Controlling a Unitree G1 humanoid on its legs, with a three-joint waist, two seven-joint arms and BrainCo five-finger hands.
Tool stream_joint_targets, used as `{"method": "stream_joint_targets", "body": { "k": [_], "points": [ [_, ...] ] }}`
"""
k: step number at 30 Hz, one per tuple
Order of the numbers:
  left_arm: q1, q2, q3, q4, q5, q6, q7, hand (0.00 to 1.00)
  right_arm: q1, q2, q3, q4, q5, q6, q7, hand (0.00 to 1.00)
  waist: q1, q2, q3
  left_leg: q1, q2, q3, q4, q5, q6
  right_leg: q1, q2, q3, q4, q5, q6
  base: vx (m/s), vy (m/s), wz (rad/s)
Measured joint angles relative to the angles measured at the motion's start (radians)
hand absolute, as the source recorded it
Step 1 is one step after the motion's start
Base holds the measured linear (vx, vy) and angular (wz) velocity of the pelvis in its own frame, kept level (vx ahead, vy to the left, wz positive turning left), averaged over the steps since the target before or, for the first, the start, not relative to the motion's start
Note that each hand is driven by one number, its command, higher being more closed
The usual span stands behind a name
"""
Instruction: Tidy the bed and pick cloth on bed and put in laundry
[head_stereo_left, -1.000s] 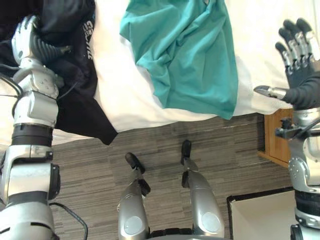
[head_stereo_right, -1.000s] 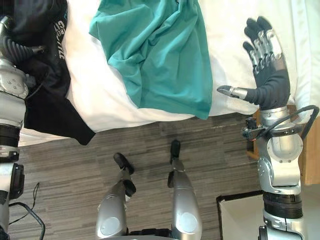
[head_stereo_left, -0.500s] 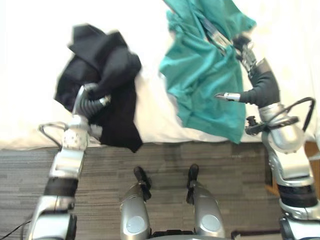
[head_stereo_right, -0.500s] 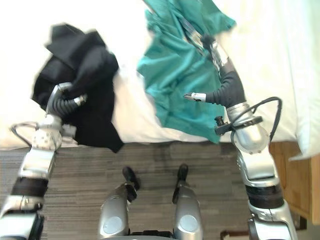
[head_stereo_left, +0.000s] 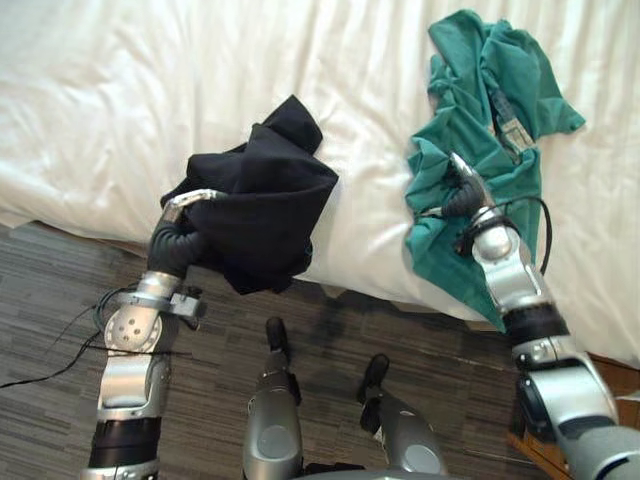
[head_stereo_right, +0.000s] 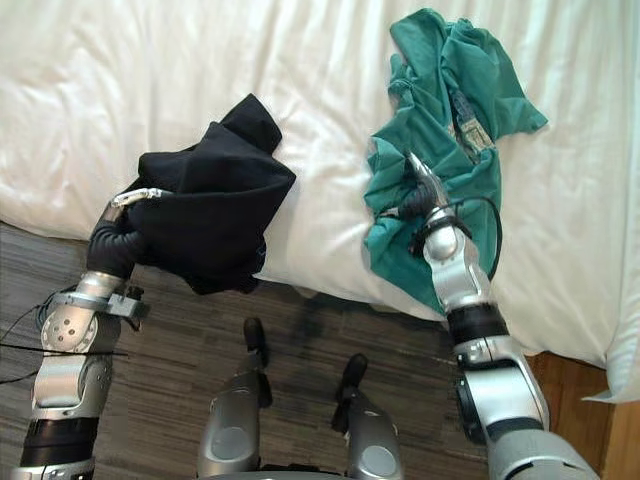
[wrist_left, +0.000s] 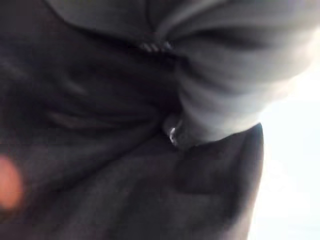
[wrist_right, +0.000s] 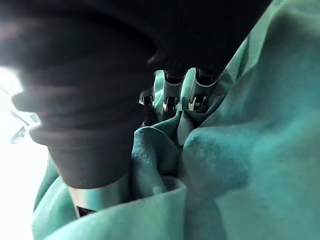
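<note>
1. Left hand (head_stereo_left: 180, 245) sits at the near edge of the bed (head_stereo_left: 150, 90), thumb hooked over the black cloth (head_stereo_left: 270, 200) and fingers buried in its gathered folds, gripping it.
2. That cloth is bunched up, its lower part hanging over the edge above the floor (head_stereo_left: 60, 330).
3. Right hand (head_stereo_left: 462, 195) is clamped on the teal cloth (head_stereo_left: 490, 90), fingers (wrist_right: 172, 92) curled into bunched fabric.
4. Teal cloth lies crumpled on the bed, well apart from the black one.

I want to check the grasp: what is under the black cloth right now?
The left hand is tucked in under the black cloth; its grip is covered. The white bed lies beneath the cloth's upper part; its lower edge hangs over the floor.
</note>
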Motion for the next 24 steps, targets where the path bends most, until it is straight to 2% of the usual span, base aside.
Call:
{"method": "stream_joint_targets", "body": {
  "k": [3, 5, 7, 9, 13, 14, 15, 17, 19, 21, 24],
  "points": [
    [-0.032, 0.021, -0.007, 0.024, -0.022, -0.015, -0.022, 1.00, -0.016, 0.000, 0.002, 0.027, -0.131, 0.000, 0.081, 1.00, 0.001, -0.016, -0.010, -0.009, -0.007, -0.003, -0.006, 0.010, 0.001, -0.009, -0.006, -0.001, -0.002, 0.000, 0.000, -0.08, 0.017, 0.03],
    [-0.038, 0.052, -0.027, 0.024, -0.041, -0.016, -0.025, 1.00, -0.016, 0.003, -0.012, 0.056, -0.269, 0.000, 0.109, 1.00, 0.005, -0.031, -0.018, -0.013, -0.018, -0.012, -0.006, 0.013, 0.002, -0.009, -0.016, -0.003, -0.011, -0.001, 0.002, -0.09, 0.032, 0.14],
    [-0.037, 0.067, -0.029, 0.024, -0.067, -0.016, -0.026, 1.00, -0.016, 0.009, -0.025, 0.080, -0.326, 0.013, 0.109, 1.00, 0.005, -0.041, -0.025, -0.013, -0.034, -0.011, -0.012, 0.012, 0.001, -0.005, -0.030, -0.004, -0.013, -0.013, 0.023, -0.08, 0.045, 0.18],
    [-0.036, 0.077, -0.026, 0.023, -0.093, -0.015, -0.031, 1.00, -0.016, 0.005, -0.028, 0.097, -0.310, 0.020, 0.105, 1.00, 0.005, -0.046, -0.028, -0.012, -0.040, -0.010, -0.022, 0.020, 0.009, -0.005, -0.034, -0.006, -0.013, -0.009, 0.029, -0.06, 0.056, 0.12],
    [-0.017, 0.081, -0.024, 0.020, -0.123, 0.000, -0.061, 1.00, -0.014, 0.008, -0.028, 0.187, -0.058, 0.010, 0.027, 1.00, 0.002, -0.064, -0.036, 0.023, -0.057, 0.002, -0.044, 0.034, 0.022, 0.023, -0.048, -0.003, -0.019, 0.000, 0.038, 0.03, 0.049, -0.02],
    [0.001, 0.082, -0.021, 0.004, -0.140, 0.013, -0.067, 1.00, -0.004, 0.019, -0.027, 0.250, 0.185, -0.029, -0.033, 1.00, 0.002, -0.073, -0.036, 0.053, -0.061, 0.015, -0.044, 0.033, 0.022, 0.052, -0.052, 0.001, -0.030, 0.004, 0.040, 0.07, 0.023, -0.15],
    [0.018, 0.078, -0.023, -0.014, -0.149, 0.015, -0.067, 1.00, 0.016, 0.028, -0.029, 0.256, 0.287, -0.049, -0.049, 1.00, 0.001, -0.079, -0.040, 0.064, -0.062, 0.022, -0.044, 0.033, 0.022, 0.064, -0.053, 0.004, -0.033, 0.004, 0.041, 0.07, 0.006, -0.20],
    [0.086, 0.037, -0.037, -0.101, -0.156, 0.017, -0.067, 1.00, 0.134, 0.081, -0.060, 0.248, 0.564, -0.146, -0.082, 1.00, -0.004, -0.093, -0.049, 0.094, -0.058, 0.045, -0.045, 0.033, 0.021, 0.083, -0.050, 0.024, -0.033, 0.004, 0.041, 0.08, -0.012, -0.20],
    [0.137, -0.011, -0.063, -0.141, -0.155, 0.015, -0.067, 1.00, 0.242, 0.139, -0.077, 0.201, 0.703, -0.217, -0.100, 1.00, -0.010, -0.096, -0.052, 0.121, -0.053, 0.056, -0.045, 0.028, 0.015, 0.102, -0.046, 0.032, -0.034, 0.004, 0.040, 0.06, -0.024, -0.22],
    [0.214, -0.082, -0.117, -0.159, -0.146, 0.014, -0.067, 1.00, 0.409, 0.243, -0.093, 0.114, 0.860, -0.311, -0.115, 1.00, -0.040, -0.093, -0.077, 0.149, -0.053, 0.075, -0.047, 0.028, 0.015, 0.122, -0.046, 0.033, -0.034, 0.003, 0.039, 0.04, -0.015, -0.19],
    [0.290, -0.165, -0.168, -0.159, -0.133, 0.007, -0.067, 1.00, 0.604, 0.345, -0.097, 0.066, 1.014, -0.404, -0.116, 1.00, -0.086, -0.069, -0.125, 0.187, -0.054, 0.097, -0.055, 0.020, 0.008, 0.149, -0.047, 0.034, -0.034, -0.006, 0.030, 0.02, 0.001, -0.17]
  ]
}}
